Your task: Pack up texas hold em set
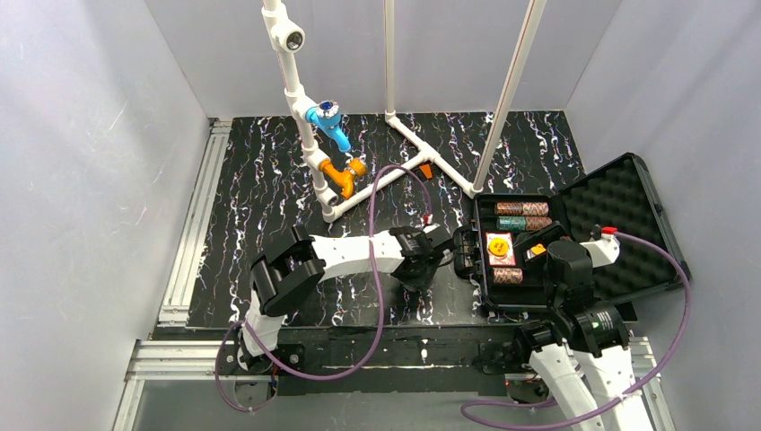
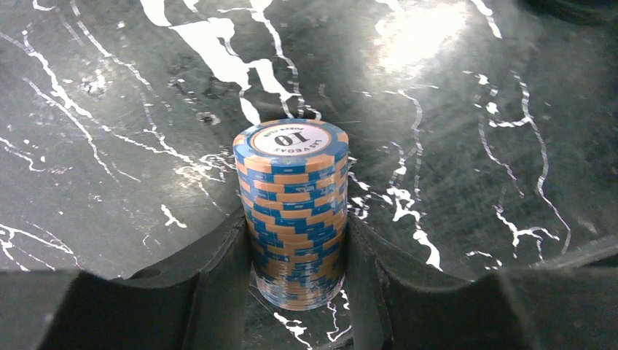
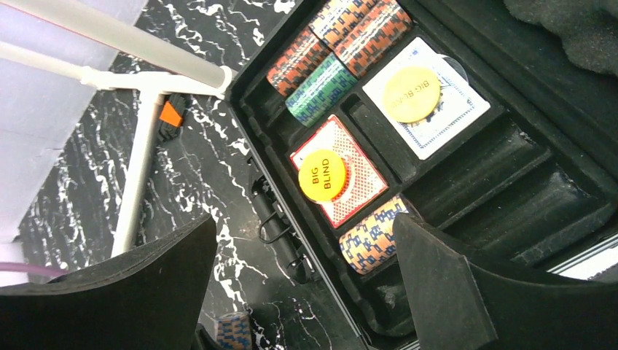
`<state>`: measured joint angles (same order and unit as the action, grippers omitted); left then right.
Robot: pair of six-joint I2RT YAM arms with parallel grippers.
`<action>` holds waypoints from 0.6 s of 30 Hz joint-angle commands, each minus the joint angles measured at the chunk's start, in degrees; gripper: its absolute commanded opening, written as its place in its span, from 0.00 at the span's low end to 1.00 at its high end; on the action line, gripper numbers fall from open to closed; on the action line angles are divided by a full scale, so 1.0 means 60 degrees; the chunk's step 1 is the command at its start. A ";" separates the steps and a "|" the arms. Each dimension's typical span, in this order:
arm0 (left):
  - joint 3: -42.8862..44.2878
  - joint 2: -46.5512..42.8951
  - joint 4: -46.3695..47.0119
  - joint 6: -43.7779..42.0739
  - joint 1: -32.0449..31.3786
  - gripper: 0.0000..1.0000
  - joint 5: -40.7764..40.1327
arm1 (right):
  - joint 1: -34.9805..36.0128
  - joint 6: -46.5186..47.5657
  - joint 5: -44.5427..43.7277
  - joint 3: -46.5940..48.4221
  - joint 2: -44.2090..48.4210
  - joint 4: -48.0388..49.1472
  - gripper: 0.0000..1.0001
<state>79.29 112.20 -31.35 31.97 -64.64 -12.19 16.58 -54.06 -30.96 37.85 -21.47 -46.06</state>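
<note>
A stack of blue-and-orange poker chips [image 2: 291, 211] stands upright on the black marbled table. My left gripper [image 2: 295, 292] is shut on it, both fingers pressing its sides low down. In the top view that gripper [image 1: 429, 256] sits just left of the open black case [image 1: 476, 269] and hides the stack. In the right wrist view the same stack [image 3: 233, 332] shows at the bottom edge. The case [image 3: 321, 262] holds reddish and green chip rows [image 3: 321, 89], an orange-blue row [image 3: 372, 240], a red deck [image 3: 357, 182] and a blue-white deck [image 3: 452, 109]. My right gripper [image 3: 302, 292] hangs open above the middle of the case.
The white pipe frame [image 1: 359, 180] with a blue fitting [image 1: 328, 117] and an orange fitting [image 1: 341, 175] stands behind the left arm. The foam-lined lid [image 1: 619, 224] lies open to the right. The case handle [image 3: 280, 226] juts toward the stack. Each deck carries a yellow button [image 3: 321, 175].
</note>
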 commanded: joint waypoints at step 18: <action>0.0227 -0.2018 0.1180 -0.1780 -0.0686 0.00 0.0984 | -0.0009 -0.0012 0.1379 -0.0211 0.1580 0.1061 0.98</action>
<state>80.49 105.95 -27.51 23.18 -67.90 -7.25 16.58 -52.36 -25.04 37.39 -11.68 -41.91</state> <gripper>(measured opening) 0.411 0.981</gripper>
